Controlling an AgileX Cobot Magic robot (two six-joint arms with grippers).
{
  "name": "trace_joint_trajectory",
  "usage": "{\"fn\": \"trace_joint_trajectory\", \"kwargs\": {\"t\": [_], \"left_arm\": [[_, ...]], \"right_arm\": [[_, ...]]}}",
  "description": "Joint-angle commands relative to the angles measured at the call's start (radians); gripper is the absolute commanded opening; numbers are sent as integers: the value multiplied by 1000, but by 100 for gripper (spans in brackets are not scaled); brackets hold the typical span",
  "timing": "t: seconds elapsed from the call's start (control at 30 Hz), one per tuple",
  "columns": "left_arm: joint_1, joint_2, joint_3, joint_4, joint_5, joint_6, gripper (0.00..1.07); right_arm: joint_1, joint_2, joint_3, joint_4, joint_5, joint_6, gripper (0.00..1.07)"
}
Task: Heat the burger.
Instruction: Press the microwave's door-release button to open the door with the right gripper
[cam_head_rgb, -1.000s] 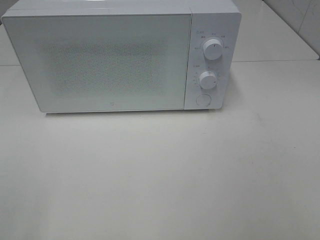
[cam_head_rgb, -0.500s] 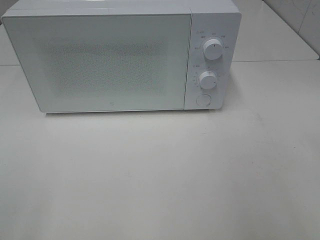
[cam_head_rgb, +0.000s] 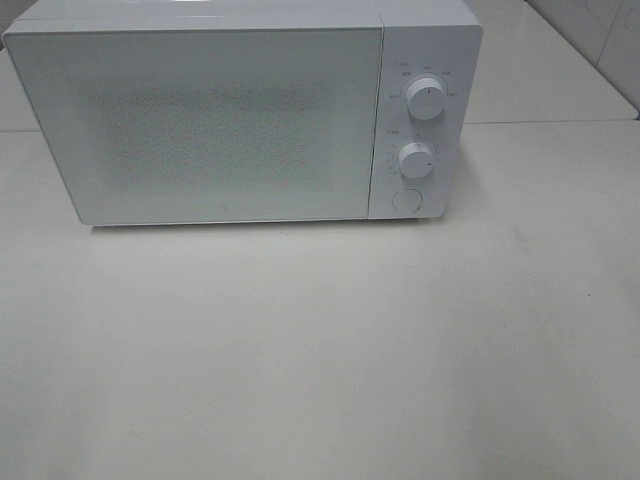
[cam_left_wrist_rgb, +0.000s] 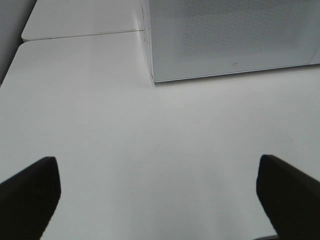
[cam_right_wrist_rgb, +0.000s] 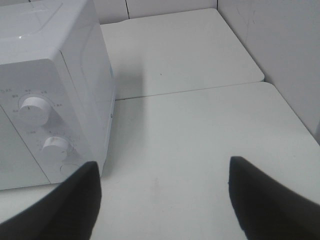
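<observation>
A smooth white tabletop (cam_head_rgb: 320, 350) of joined panels carries a white box-shaped microwave oven (cam_head_rgb: 445, 60) with its door shut, and a pale wall (cam_head_rgb: 615, 45) stands behind. The left gripper (cam_left_wrist_rgb: 157, 165) and the right gripper (cam_right_wrist_rgb: 164, 167) both hang released, black fingers spread, nothing between them. The burger shows in no view, and the dotted door window (cam_head_rgb: 210, 125) is too milky to see through.

Closed white microwave (cam_head_rgb: 220, 120) on table (cam_head_rgb: 320, 350)

White tables (cam_head_rgb: 320, 350) are joined at a seam (cam_head_rgb: 560, 122). A pale wall (cam_right_wrist_rgb: 280, 40) is seen by the rt edge. Lit evenly.
</observation>
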Motion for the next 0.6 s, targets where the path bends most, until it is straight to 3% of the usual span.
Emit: {"fn": "trace_joint_trajectory", "kwargs": {"t": [0.03, 0.6], "left_arm": [[3, -16, 4, -4, -9, 0, 100], [3, -16, 4, -4, -9, 0, 100]], "right_arm": [[-5, 90, 6, -21, -141, 3, 71], [-1, 481, 15, -50, -620, 0, 70]]}}
